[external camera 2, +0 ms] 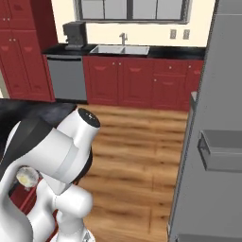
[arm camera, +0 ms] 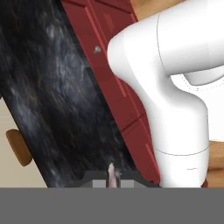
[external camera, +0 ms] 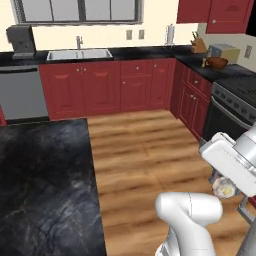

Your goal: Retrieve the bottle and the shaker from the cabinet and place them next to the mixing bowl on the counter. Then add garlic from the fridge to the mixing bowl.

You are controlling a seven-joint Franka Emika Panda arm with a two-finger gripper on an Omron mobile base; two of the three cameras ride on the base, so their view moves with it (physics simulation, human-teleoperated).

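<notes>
A pale garlic (external camera: 224, 188) bulb hangs under my white hand at the lower right of the left base view. In the right base view the garlic (external camera 2: 27, 176) shows at the lower left. The hand view has my gripper (arm camera: 112, 181) shut on the garlic (arm camera: 112, 171), whose pale tip pokes up between the dark fingers. A brown bowl (external camera: 216, 62), possibly the mixing bowl, sits on the far right counter by the stove. At least one of the bottle and the shaker is in view beside the bowl.
A black island counter (external camera: 45, 190) lies at my left. The grey fridge door (external camera 2: 212, 94) with its shelf (external camera 2: 222, 150) stands close on my right. Red cabinets, the sink (external camera: 80, 54) and a coffee machine (external camera: 21, 41) line the back wall. Wood floor (external camera: 145, 150) lies between.
</notes>
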